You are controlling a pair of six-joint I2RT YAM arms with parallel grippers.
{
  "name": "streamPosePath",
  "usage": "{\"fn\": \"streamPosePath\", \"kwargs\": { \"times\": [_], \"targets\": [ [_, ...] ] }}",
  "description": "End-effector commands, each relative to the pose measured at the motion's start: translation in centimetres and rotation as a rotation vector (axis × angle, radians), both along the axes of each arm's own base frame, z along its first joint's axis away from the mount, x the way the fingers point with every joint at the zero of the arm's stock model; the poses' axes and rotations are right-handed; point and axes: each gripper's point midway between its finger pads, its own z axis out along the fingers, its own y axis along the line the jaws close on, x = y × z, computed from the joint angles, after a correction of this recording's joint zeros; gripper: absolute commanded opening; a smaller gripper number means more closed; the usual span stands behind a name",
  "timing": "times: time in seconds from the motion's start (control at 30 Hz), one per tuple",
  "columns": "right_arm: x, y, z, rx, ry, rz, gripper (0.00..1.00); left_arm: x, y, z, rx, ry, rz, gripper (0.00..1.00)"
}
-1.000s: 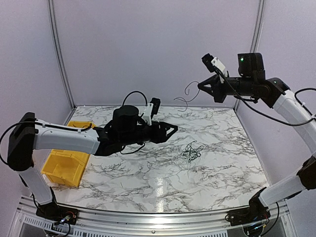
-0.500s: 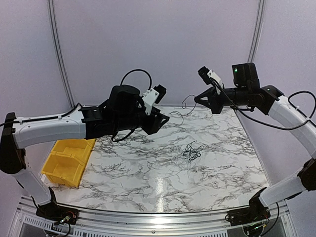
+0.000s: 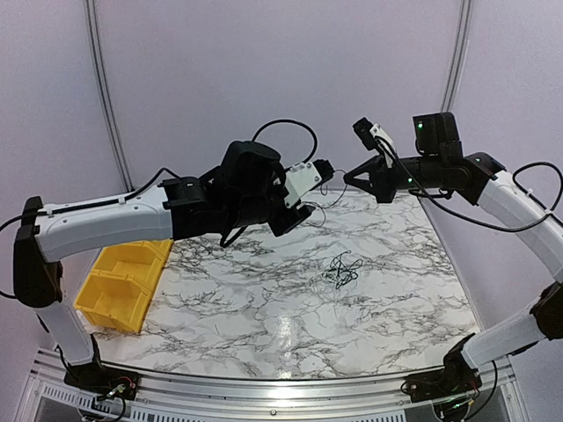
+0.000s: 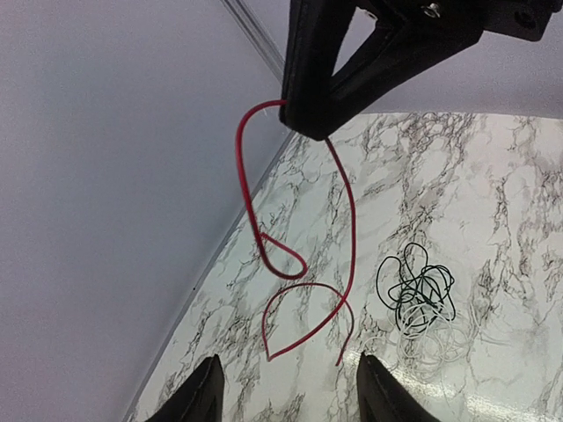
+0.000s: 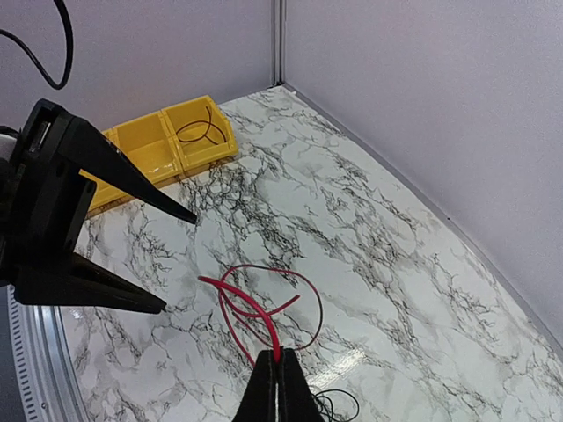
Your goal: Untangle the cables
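My right gripper (image 5: pixel 278 356) is shut on a red wire (image 5: pixel 238 293) and holds it high above the table. The wire hangs from it in loose loops (image 4: pixel 350 229). My left gripper (image 4: pixel 290 391) is open and empty, raised in the air just left of the hanging wire, fingers either side of its line and apart from it. In the top view both grippers, left (image 3: pixel 310 200) and right (image 3: pixel 346 178), meet near the back middle. A small tangle of black wires (image 3: pixel 341 270) lies on the marble table, with whitish wires (image 4: pixel 431 343) beside it.
A yellow bin (image 3: pixel 114 286) sits at the table's left edge; one compartment holds a dark wire loop (image 5: pixel 201 130). Purple walls and metal posts close in the back and sides. The left arm's thick black cable (image 3: pixel 281 127) arcs above it.
My left arm has risen a little higher in the air, bringing its open gripper close to the hanging red wire. My right gripper dropped slightly, still holding the wire.
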Motion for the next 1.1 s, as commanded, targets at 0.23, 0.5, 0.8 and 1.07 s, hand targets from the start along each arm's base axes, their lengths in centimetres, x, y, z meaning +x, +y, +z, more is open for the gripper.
{"fn": "streamPosePath", "kwargs": {
  "times": [0.23, 0.5, 0.8, 1.07],
  "targets": [
    [-1.0, 0.4, 1.2, 0.056, 0.007, 0.032, 0.0, -0.2, -3.5, -2.9, 0.139, -0.008, -0.087, 0.51],
    [-1.4, 0.2, 1.2, 0.057, 0.005, 0.031, 0.0, 0.6, -4.2, -4.5, 0.186, -0.018, -0.077, 0.3],
    [-1.6, 0.0, 1.0, 0.056, 0.005, 0.024, 0.0, 0.7, -3.7, -4.6, 0.205, -0.034, -0.062, 0.04],
    [-0.8, -1.4, 1.3, 0.049, 0.008, -0.027, 0.52, 0.2, -2.1, -4.1, 0.15, 0.018, -0.021, 0.0]
  ]
}}
